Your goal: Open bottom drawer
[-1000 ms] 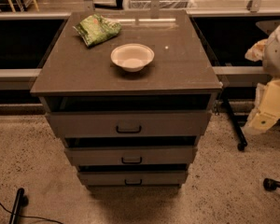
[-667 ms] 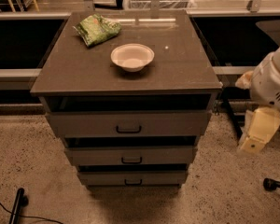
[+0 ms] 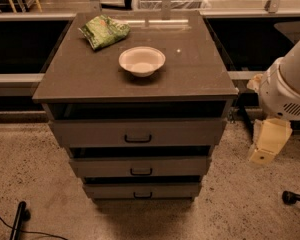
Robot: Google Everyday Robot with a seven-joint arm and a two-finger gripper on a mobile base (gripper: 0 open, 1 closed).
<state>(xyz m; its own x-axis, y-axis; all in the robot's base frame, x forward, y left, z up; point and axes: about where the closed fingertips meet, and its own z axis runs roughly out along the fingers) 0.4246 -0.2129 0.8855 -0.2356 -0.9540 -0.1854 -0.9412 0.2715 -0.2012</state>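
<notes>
The bottom drawer (image 3: pixel 142 189) is the lowest of three grey-brown fronts on the cabinet, with a small black bar handle (image 3: pixel 142 195). Its front sits set back under the two drawers above. My gripper (image 3: pixel 267 143), a cream-coloured piece below the white arm housing (image 3: pixel 287 91), hangs to the right of the cabinet at about the height of the upper two drawers. It is well apart from the bottom drawer's handle and holds nothing that I can see.
A white bowl (image 3: pixel 142 60) and a green snack bag (image 3: pixel 104 31) lie on the cabinet top (image 3: pixel 80 79). A black post (image 3: pixel 18 219) with a cable lies on the floor at the lower left, and a dark caster (image 3: pixel 294 198) at the lower right.
The arm and gripper have moved left and down, closer to the cabinet's right side. The drawers, bowl and bag have not moved.
</notes>
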